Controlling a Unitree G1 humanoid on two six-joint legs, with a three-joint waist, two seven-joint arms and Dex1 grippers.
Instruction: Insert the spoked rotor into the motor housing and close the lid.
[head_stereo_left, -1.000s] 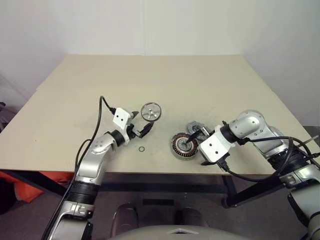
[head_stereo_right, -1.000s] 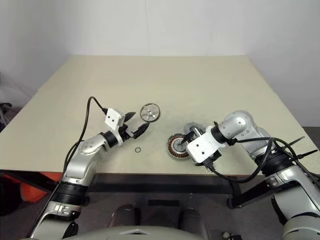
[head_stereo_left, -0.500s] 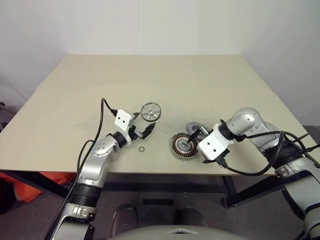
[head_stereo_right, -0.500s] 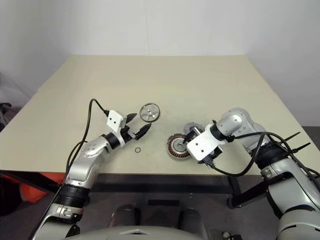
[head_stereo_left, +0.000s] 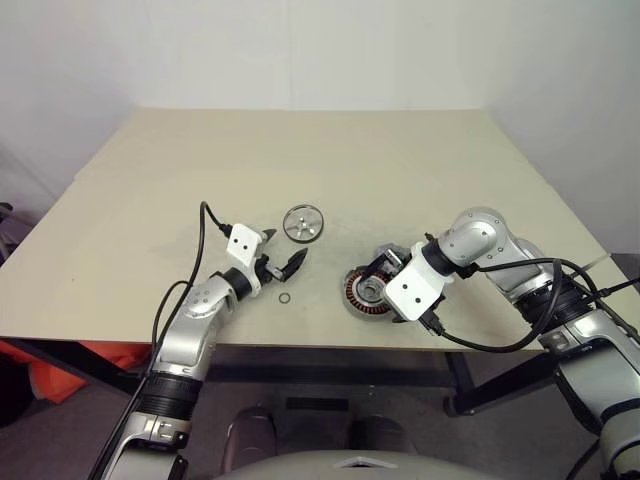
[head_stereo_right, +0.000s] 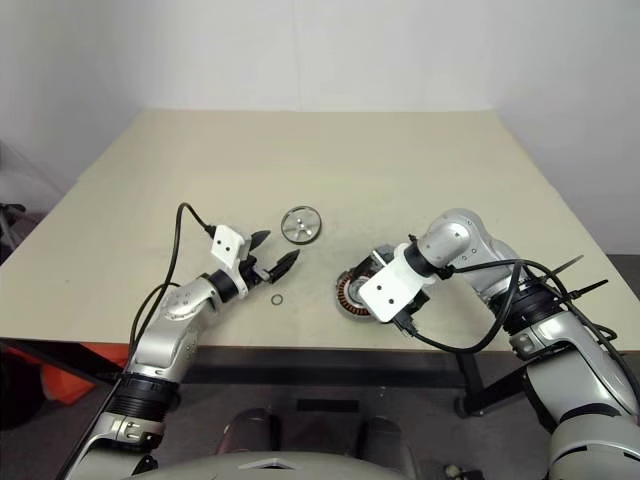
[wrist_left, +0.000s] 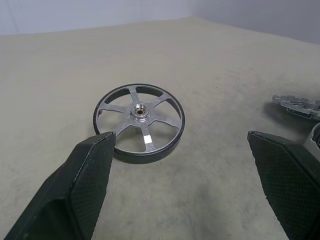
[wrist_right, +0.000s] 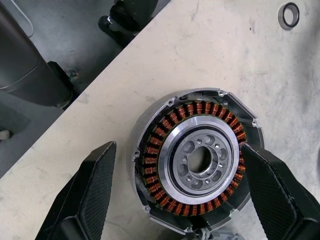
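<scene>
Beige and bare across most of its top, the table (head_stereo_left: 300, 150) carries the parts near its front edge. The right end effector (wrist_right: 180, 200) hangs over the motor housing (head_stereo_left: 366, 293), pointing steeply down with its black fingers (wrist_right: 85, 195) spread wide; in the right wrist view one finger stands clear to the left of the housing, the other overlaps its right rim. The housing lies flat, its copper windings ringing a silver hub. The lid (head_stereo_left: 390, 254) lies touching or just beside the housing's far side, largely hidden by the right arm.

The left end effector (head_stereo_left: 281, 257) reaches level over the table, its fingers (wrist_left: 85, 175) likewise spread and holding nothing. The spoked rotor (head_stereo_left: 302, 223) lies flat just beyond its fingertips, a little toward the far side, untouched. In the left wrist view the rotor sits ahead of the gap, nearer one finger.

A small black ring (head_stereo_left: 284, 298) lies near the front edge, between the left arm and the housing.
</scene>
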